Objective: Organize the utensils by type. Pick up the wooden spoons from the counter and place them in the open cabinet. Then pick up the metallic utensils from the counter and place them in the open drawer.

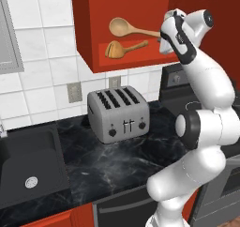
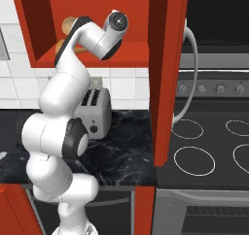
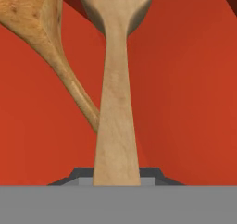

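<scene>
In the open red cabinet (image 1: 93, 29) my gripper (image 1: 162, 35) is shut on the handle of a wooden spoon (image 1: 125, 27), holding it level above the shelf with its bowl pointing left. The hand view looks along that spoon (image 3: 115, 126), whose handle runs up from between my gripper's (image 3: 116, 181) fingertips. A second wooden spoon (image 1: 117, 48) lies on the cabinet shelf just below it, and its handle (image 3: 55, 56) crosses to the left behind the held one. The metallic utensils and the open drawer are out of view.
A silver toaster (image 1: 118, 113) stands on the black marble counter (image 1: 117, 160) under the cabinet. A dark sink (image 1: 28, 165) lies to the left, a stove (image 2: 209, 146) to the right. The cabinet's open door (image 2: 168, 74) hangs beside my arm.
</scene>
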